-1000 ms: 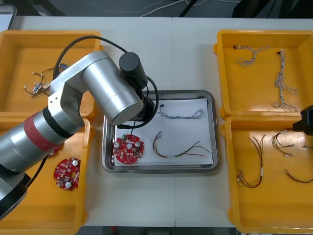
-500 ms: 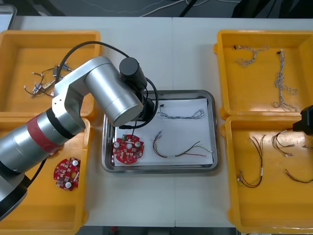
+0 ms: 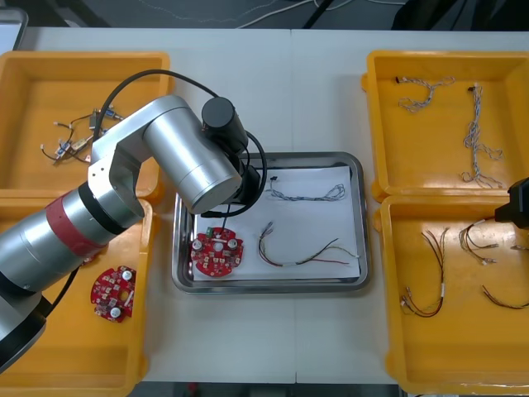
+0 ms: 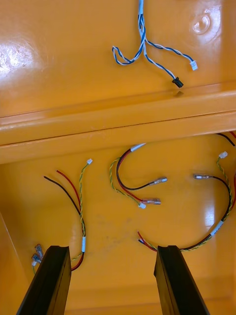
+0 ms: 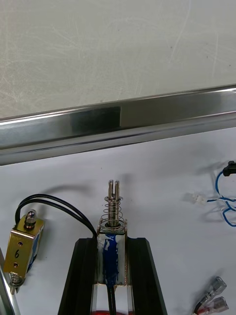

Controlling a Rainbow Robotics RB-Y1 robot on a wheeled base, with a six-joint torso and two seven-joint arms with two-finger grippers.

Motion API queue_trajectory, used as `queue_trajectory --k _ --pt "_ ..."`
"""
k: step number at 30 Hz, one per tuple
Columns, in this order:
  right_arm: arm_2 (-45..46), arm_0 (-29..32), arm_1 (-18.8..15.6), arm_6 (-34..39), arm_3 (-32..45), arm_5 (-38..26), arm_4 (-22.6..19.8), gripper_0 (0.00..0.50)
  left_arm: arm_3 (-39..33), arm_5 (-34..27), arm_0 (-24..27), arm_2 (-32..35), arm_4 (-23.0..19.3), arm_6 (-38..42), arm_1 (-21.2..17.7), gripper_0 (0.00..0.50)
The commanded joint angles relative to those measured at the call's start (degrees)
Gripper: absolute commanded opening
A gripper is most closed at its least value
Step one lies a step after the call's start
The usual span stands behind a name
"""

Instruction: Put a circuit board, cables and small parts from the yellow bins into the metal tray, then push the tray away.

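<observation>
Gripping a small metal part [image 5: 113, 216] by its taped body, your left claw [image 5: 112, 246] is closed to that width over the metal tray's [image 5: 123, 118] 10 o'clock corner. The part is probably rigid and dense, but its sprung pin looks delicate: grip the body only. Your right claw [image 4: 110, 252] hangs spread wide over the 4 o'clock yellow bin [image 4: 29, 211].

- This looked like an electronics assembly lab or workshop.
- A light table [image 3: 322, 91] carried yellow bins [image 3: 33, 99] at 9 and 3 o'clock, holding sorted cables [image 3: 475, 132] and round red circuit boards [image 3: 112, 291].
- A metal tray [image 3: 362, 231] sat at the centre.
- A silver robot arm [image 3: 178, 157] reached over the tray from 8 o'clock.
</observation>
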State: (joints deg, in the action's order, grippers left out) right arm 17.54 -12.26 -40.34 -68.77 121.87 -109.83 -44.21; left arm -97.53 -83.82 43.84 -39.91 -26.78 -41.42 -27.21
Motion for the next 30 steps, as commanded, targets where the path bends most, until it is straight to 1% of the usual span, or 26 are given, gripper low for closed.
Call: queue_trajectory --k 1,4,18,20,21,22,23,25,27,28,29,30 --pt "1.8 0.57 -2.02 2.41 1.79 -0.17 -0.44 0.5 -0.56 0.59 -0.51 -0.87 0.68 4.59 0.41 0.008" --pt "1.8 0.57 -2.02 2.41 1.79 -0.17 -0.44 0.5 -0.56 0.59 -0.78 -0.87 0.94 4.5 0.32 0.0" --pt "1.8 0.57 -2.02 2.41 1.79 -0.17 -0.44 0.5 -0.47 0.41 -1.04 -0.87 1.03 3.97 0.32 0.002" --pt "1.8 0.57 -2.02 2.41 1.79 -0.17 -0.44 0.5 -0.47 0.41 -1.04 -0.87 1.03 3.97 0.32 0.054" --pt "1.8 0.57 -2.02 2.41 1.79 -0.17 -0.44 0.5 -0.56 0.41 -1.04 -0.87 1.03 3.89 0.32 0.127" --pt "1.8 0.57 -2.02 2.41 1.79 -0.17 -0.44 0.5 -0.47 0.41 -0.95 -0.87 1.03 3.8 0.23 0.175" --pt "1.8 0.57 -2.02 2.41 1.79 -0.17 -0.44 0.5 -0.47 0.41 -0.95 -0.96 1.03 3.8 0.23 0.193" --pt "1.8 0.57 -2.02 2.41 1.79 -0.17 -0.44 0.5 -0.56 0.32 -0.95 -0.87 1.03 3.54 0.23 0.278" --pt "1.8 0.57 -2.02 2.41 1.79 -0.17 -0.44 0.5 -0.56 0.15 -0.95 -0.87 0.94 3.54 0.05 0.285" --pt "1.8 0.57 -2.02 2.41 1.79 -0.17 -0.44 0.5 -0.56 0.15 -0.95 -0.87 0.94 3.45 0.05 0.315" --pt "1.8 0.57 -2.02 2.41 1.79 -0.17 -0.44 0.5 -0.56 0.15 -0.95 -0.87 0.94 3.36 0.05 0.329" --pt "1.8 0.57 -2.02 2.41 1.79 -0.17 -0.44 0.5 -0.56 0.15 -0.86 -0.87 0.85 3.36 -0.03 0.357"
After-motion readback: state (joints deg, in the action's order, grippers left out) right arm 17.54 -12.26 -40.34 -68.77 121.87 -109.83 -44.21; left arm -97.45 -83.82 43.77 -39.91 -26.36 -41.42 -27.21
